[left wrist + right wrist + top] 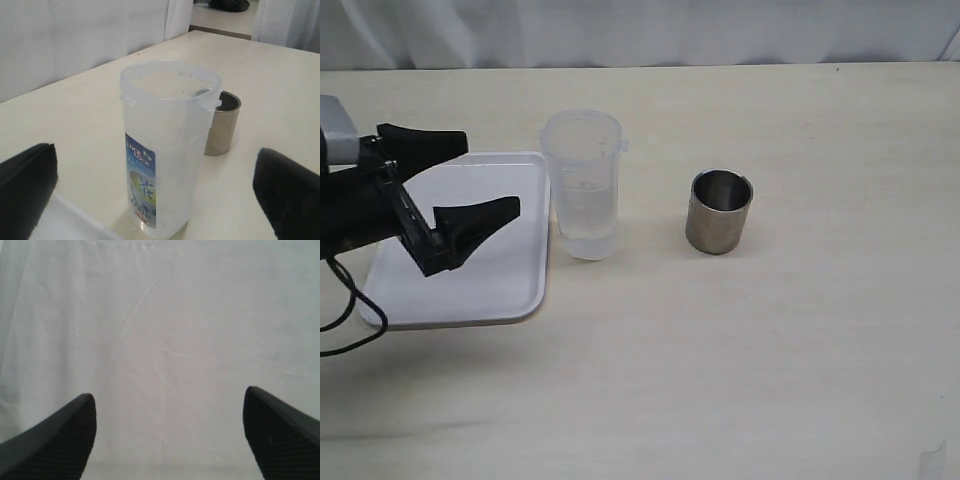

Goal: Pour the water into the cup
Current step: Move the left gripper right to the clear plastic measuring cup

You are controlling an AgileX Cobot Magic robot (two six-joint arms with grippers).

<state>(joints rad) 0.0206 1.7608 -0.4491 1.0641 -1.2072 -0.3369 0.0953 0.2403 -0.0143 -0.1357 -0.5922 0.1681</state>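
Gaping empty: left pincer (491,173), right pincer (170,395); brushed-steel cup (720,212) upright, dark inside.

A white tray (505,285) lies on the pale table (770,350), with seemingly white cloth (620,30) behind.

The cup (719,212) is grey-silver brushed steel, dark inside. The plastic beaker (582,180) is milky translucent. Its label (141,182) is blue with white lettering above and a green patch below, and the water (588,228) is colourless. The tray (470,295) is white and the table (770,350) pale cream. The left gripper (493,175) and right gripper (169,392) are black, and the cloth backdrop (165,315) is white.
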